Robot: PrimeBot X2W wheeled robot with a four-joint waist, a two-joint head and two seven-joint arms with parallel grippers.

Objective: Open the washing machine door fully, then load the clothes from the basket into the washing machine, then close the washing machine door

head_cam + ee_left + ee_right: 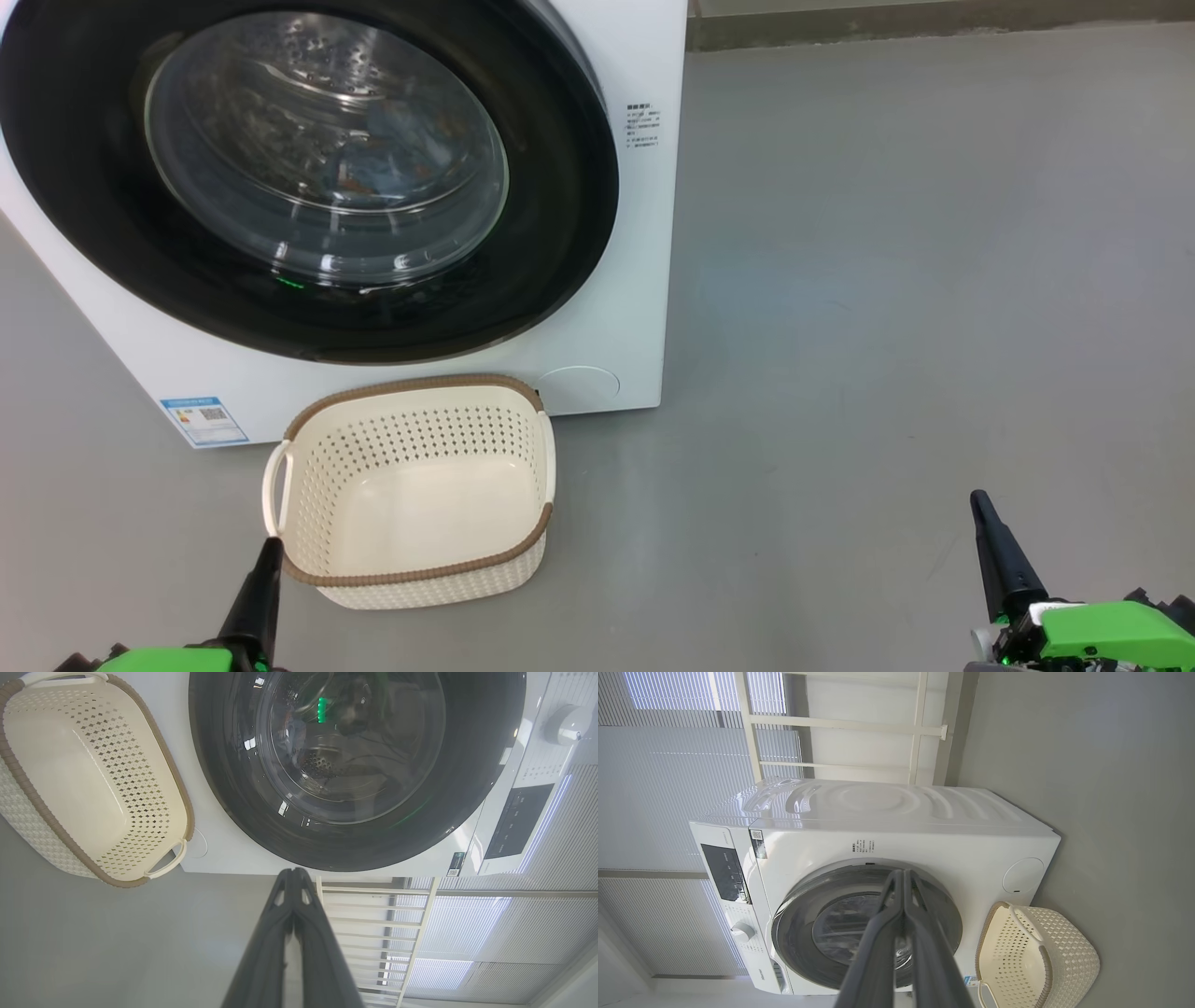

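The washing machine (644,280) stands at the upper left, its black round door (93,233) lying flat against the front. Through the glass bowl I see light-blue clothes (392,140) with orange marks inside the drum. The cream basket (420,385) sits on the floor just before the machine, and its bottom shows bare. My left gripper (273,546) is shut, its tip beside the basket's near left corner. My right gripper (978,504) is shut, far to the right over bare floor. The left wrist view has the door (224,788), the basket (28,788) and the left gripper (293,872).
Grey floor (887,280) stretches to the right of the machine. In the right wrist view the right gripper (903,873) points at the machine (887,812), with its control panel (724,872), pale window blinds (668,788) behind and the basket (1069,952) beside it.
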